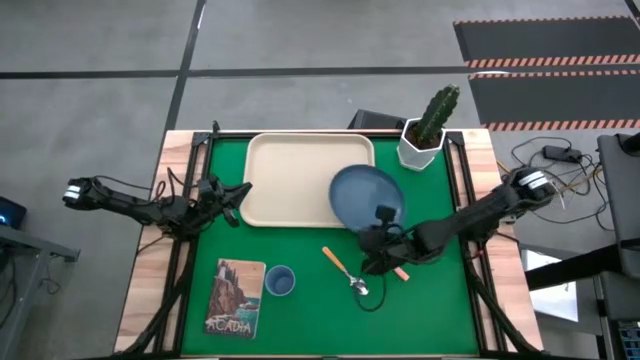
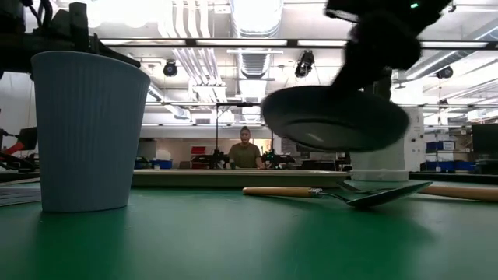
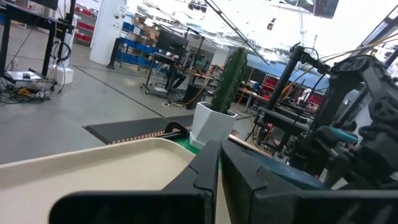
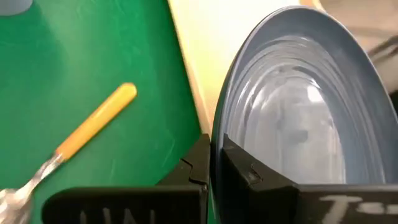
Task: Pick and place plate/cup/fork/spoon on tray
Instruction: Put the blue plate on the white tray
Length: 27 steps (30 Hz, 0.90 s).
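Dark blue round plate [image 1: 366, 196], rim pinched in the right gripper [image 1: 381, 234] fingers, hangs tilted over the cream rectangular tray's [image 1: 290, 170] edge. Cup, fork, spoon unplaced on the counter. Left gripper [image 1: 232, 200] fingers closed, empty.

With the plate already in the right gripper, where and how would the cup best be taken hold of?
The cup stands upright on the mat beside a book, mouth up, no handle. Probably best: come straight down, one finger inside the rim, one outside, on the side away from the book. The left gripper, near the tray, is free.
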Each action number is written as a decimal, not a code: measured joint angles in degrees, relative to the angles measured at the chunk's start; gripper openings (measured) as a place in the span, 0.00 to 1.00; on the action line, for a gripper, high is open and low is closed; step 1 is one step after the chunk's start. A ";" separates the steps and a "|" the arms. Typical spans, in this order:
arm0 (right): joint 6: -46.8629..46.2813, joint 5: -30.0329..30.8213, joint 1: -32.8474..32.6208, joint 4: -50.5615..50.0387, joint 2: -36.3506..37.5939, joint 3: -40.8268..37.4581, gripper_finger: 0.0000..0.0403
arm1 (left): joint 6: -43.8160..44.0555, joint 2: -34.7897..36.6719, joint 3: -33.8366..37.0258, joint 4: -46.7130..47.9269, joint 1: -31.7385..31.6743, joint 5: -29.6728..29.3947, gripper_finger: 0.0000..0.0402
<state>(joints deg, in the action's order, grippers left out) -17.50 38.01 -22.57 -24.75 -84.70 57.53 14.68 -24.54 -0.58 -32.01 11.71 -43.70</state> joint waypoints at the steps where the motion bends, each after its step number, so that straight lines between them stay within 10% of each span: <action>1: 2.27 1.14 0.25 1.19 -1.79 1.09 0.02 | 0.00 0.00 0.00 -0.02 0.02 0.00 0.00; 6: 13.99 1.50 3.23 3.02 -10.09 9.45 0.02 | 0.00 0.00 0.00 -0.03 0.00 -0.01 0.00; 21: 35.26 -29.46 20.95 7.75 -26.87 31.16 0.02 | -0.05 -0.07 0.00 -0.07 0.00 -0.04 0.00; 27: 37.85 -31.97 26.11 8.77 -32.52 35.71 0.02 | -0.07 -0.13 0.00 -0.06 0.01 -0.04 0.00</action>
<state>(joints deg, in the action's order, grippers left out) 20.35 6.05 3.54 -15.97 -117.22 93.24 14.61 -24.67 -0.58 -32.08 11.71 -43.75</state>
